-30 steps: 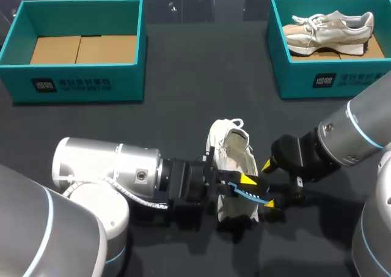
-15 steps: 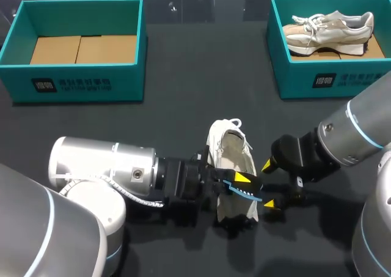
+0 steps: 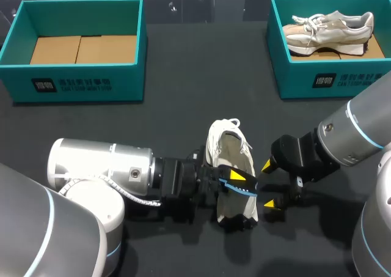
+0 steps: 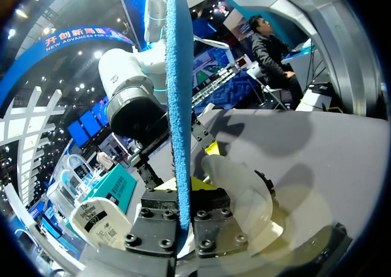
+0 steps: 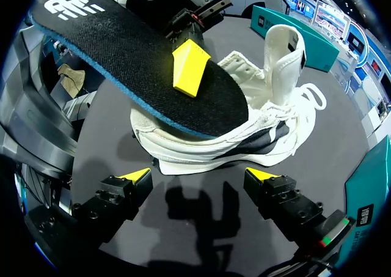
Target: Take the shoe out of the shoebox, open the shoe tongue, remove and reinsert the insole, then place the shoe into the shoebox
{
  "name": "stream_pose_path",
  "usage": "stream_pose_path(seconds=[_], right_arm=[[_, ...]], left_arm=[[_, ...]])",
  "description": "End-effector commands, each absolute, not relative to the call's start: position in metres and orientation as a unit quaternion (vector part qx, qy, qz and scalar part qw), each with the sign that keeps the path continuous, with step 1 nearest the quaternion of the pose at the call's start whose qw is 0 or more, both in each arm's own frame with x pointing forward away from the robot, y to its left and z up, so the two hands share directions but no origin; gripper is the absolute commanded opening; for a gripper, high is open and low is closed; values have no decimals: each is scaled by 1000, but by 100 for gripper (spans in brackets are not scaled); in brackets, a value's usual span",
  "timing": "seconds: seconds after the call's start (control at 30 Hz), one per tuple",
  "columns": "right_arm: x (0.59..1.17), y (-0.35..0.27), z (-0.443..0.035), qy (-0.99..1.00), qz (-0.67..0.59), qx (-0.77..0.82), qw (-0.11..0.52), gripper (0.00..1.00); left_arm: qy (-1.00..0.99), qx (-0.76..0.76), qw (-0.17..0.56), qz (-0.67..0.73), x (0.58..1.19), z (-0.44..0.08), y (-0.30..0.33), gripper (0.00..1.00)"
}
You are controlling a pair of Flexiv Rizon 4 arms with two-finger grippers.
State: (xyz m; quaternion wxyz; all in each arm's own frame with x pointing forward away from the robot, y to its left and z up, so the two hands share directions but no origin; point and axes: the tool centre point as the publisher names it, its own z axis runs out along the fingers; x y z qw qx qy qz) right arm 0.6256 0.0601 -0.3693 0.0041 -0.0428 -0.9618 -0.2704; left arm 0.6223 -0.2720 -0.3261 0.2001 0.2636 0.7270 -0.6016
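My left gripper (image 3: pixel 238 184) is clamped on the black insole (image 5: pixel 137 60), one yellow tip pressed flat on its upper face. In the left wrist view the insole shows edge-on, a blue line rising from between my fingers. It hangs tilted over the heel end of the white shoe (image 3: pixel 231 161), and I cannot tell whether its lower end touches inside the opening.

The shoe stands on its sole on the dark worktop (image 3: pixel 183 106), near the middle of the front edge. Its toe points to the back edge and its tongue (image 5: pixel 286 44) stands up.

My right gripper (image 5: pixel 198 176) waits just beside the shoe on the right, higher than the sole. Its fingers are spread wide and hold nothing.

An empty teal shoebox (image 3: pixel 76 75) sits at the back left corner. A second teal shoebox (image 3: pixel 324 78) at the back right corner holds a beige shoe (image 3: pixel 330 29) standing on its sole.
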Motion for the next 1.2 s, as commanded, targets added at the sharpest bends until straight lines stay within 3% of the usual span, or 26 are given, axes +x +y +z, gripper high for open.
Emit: stream_pose_path(seconds=[0.03, 0.8, 0.9, 0.97, 1.2], right_arm=[[625, 62, -370, -962, -269, -43, 3, 100], [625, 62, -370, -962, -269, -43, 3, 100], [625, 62, -370, -962, -269, -43, 3, 100], [625, 62, -370, -962, -269, -43, 3, 100], [625, 62, -370, -962, -269, -43, 3, 100]], left_arm=[[732, 266, 197, -596, 629, -332, -275, 0], [749, 260, 203, -575, 638, -343, -274, 0], [748, 260, 203, -576, 636, -340, -274, 18], [747, 259, 203, -578, 634, -337, -274, 24], [741, 258, 209, -583, 629, -328, -273, 24]])
